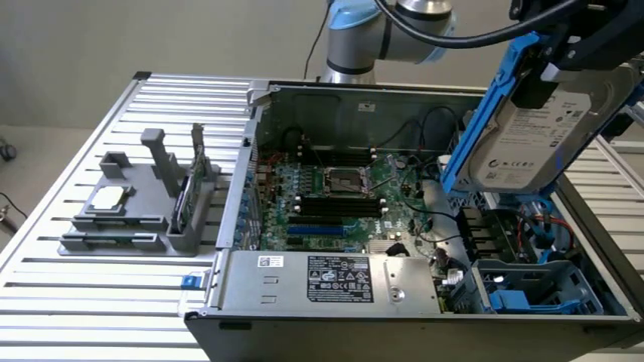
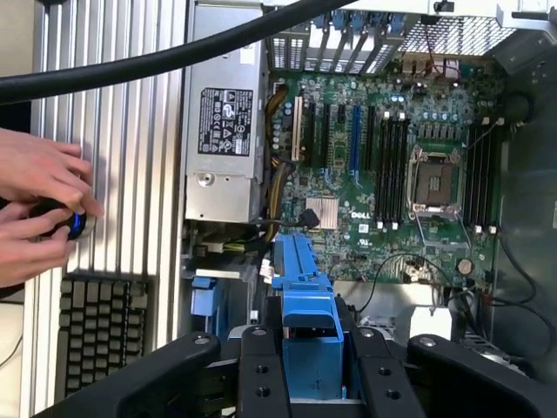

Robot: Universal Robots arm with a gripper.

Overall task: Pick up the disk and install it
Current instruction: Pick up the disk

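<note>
Clearly, we see the disk [image 1: 533, 139] held in the air at the exterior view's right, above the open computer case [image 1: 352, 105] and over its drive-bay corner, apart from everything below. It is a flat rectangular slab of silver-grey metal, tilted so its broad face turns toward us. A white printed label [image 1: 538, 113] covers most of that face, and a blue plastic side rail [image 1: 490, 98] runs along the edge toward the exterior view's left. The black claw [image 1: 559, 60] pinches the disk at its upper end. In the wrist view the claw [image 2: 312, 370] has its matte black fingers [image 2: 259, 374] pressed against a glossy blue moulded piece [image 2: 309, 335]. This seems to be the disk's rail seen edge-on, though we cannot be sure from that angle.

Below, the case lies on a counter [image 1: 101, 317] of ribbed aluminium slats. Inside we see a green motherboard [image 1: 342, 188] with black memory slots, and a grey sheet-metal power-supply box [image 1: 322, 279] bearing a black-and-white sticker. A blue plastic drive cage [image 1: 529, 294] sits in the corner under the disk. At the exterior view's left a grey plastic holder [image 1: 131, 226] carries a small square silver chip [image 1: 108, 197]. In the wrist view a person's hands [image 2: 35, 209] hold a small black object near a black keyboard [image 2: 100, 326].
</note>
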